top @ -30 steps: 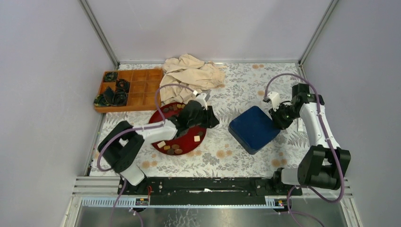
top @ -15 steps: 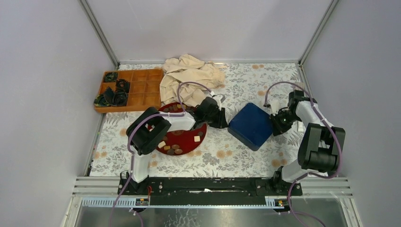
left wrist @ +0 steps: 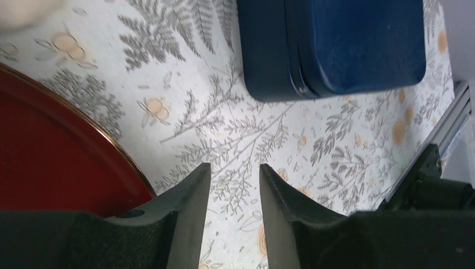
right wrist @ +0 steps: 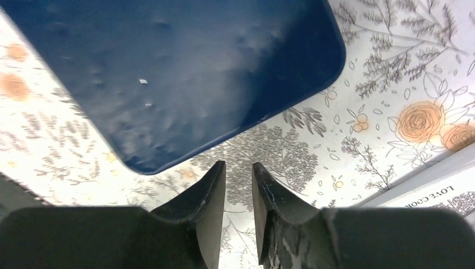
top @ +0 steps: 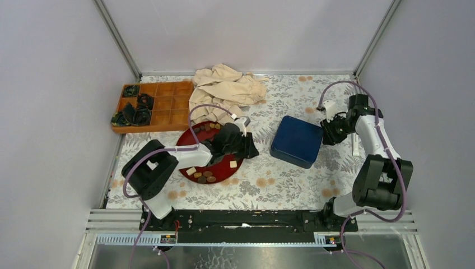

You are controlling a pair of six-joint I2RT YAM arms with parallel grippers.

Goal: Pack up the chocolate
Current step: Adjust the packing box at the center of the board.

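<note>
Only the top view shows the chocolate (top: 208, 175), scattered on 1 red plate (top: 223, 171); each wrist view shows 1 blue box (right wrist: 185, 73) and empty fingers: left gripper (left wrist: 234, 168) parted, right gripper (right wrist: 239, 165) narrowly parted.

Chocolate (top: 205, 176) pieces lie on a red plate (top: 222, 174). The left hand (top: 252, 149) hangs over its right rim. The right hand (top: 328, 136) is beside a blue box (top: 296, 148). Cloth (top: 224, 89) and tray (top: 162, 109) lie behind.

Blue box (top: 296, 149) blocks mid-table; tablecloth (top: 263, 188) before it seems free.
</note>
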